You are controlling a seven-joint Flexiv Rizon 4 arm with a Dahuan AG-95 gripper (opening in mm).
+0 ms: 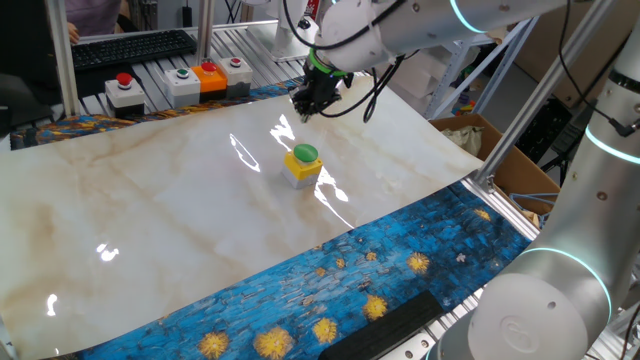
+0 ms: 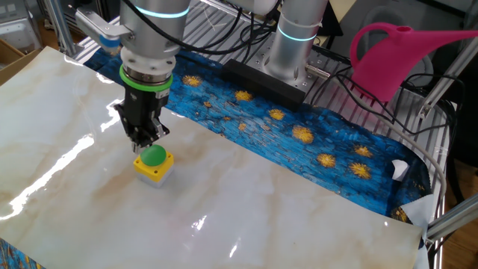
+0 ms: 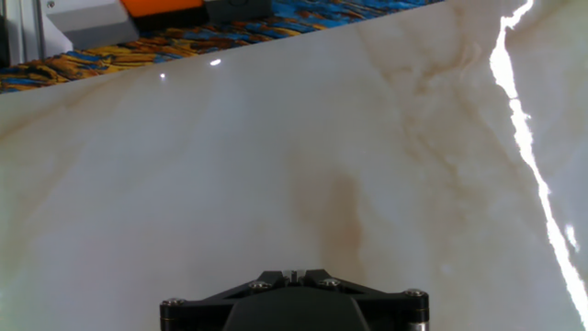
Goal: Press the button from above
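A: Where is the button [image 1: 303,163] sitting right now?

B: It is resting on the pale marble-look sheet [image 1: 180,220] that is covering the table. Its green dome is facing up and its yellow housing is standing flat on the sheet, out in the open part of it.

A: And the gripper [image 2: 144,140]?

B: It is hanging close over the button, pointing steeply down. In the other fixed view its dark tip is showing right at the upper left edge of the green dome. In one fixed view it is appearing above the button and a little behind it. It is not touching the dome.

A: Are the fingers apart?

B: No, they are pressed together into one narrow tip, and nothing is being held between them.

A: What else is lying around the button?

B: Behind the button, past the far edge of the sheet, an orange box [image 1: 210,76] is standing between grey boxes [image 1: 126,90] with red and green buttons. On the opposite side of the button, the blue cloth with yellow flowers [image 1: 400,262] is showing under the sheet's edge. In the other fixed view a pink watering can [image 2: 396,56] is standing well away from the button, beyond that cloth.
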